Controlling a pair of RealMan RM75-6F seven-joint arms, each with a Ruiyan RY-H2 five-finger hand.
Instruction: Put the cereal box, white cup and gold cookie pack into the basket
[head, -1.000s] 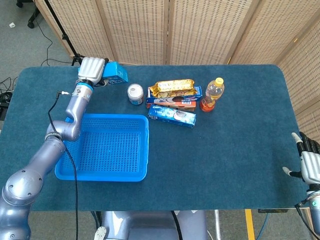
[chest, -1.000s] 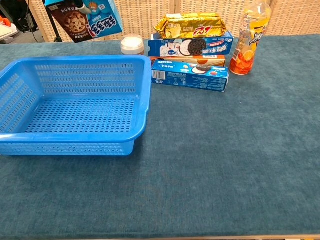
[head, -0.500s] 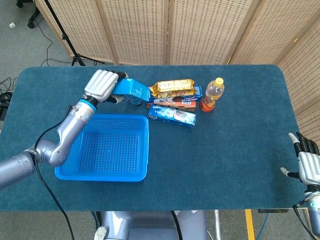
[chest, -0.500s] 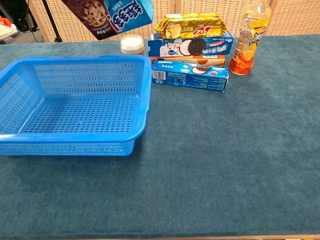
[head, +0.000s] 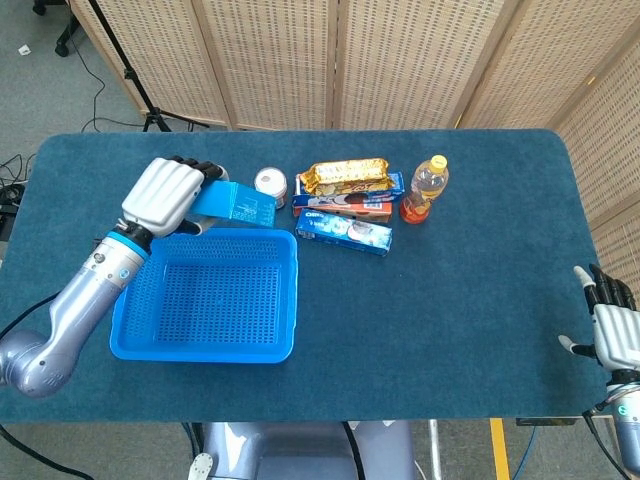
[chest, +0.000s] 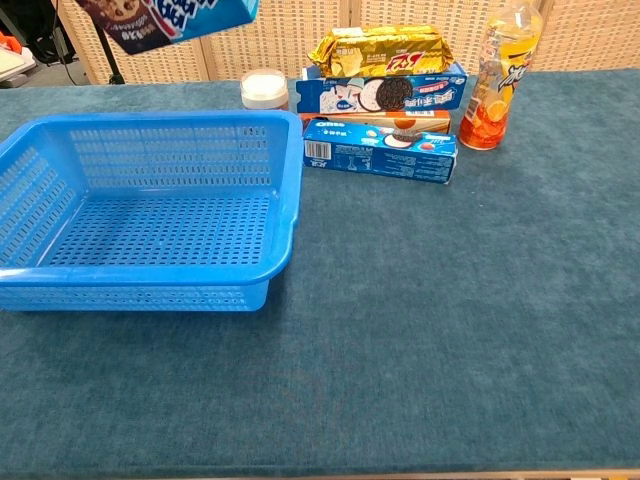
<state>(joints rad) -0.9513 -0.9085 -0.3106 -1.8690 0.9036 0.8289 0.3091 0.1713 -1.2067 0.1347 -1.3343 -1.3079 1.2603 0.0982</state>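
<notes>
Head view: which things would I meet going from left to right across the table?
Left hand holding the cereal box over the basket → white cup → gold cookie pack → orange drink bottle → right hand at the table's edge.

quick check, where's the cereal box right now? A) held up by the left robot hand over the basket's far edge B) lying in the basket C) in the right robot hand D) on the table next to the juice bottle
A: the left robot hand grips the cereal box in the air above the far rim of the basket, whose floor is bare in the chest view; the right robot hand holds nothing.
</notes>
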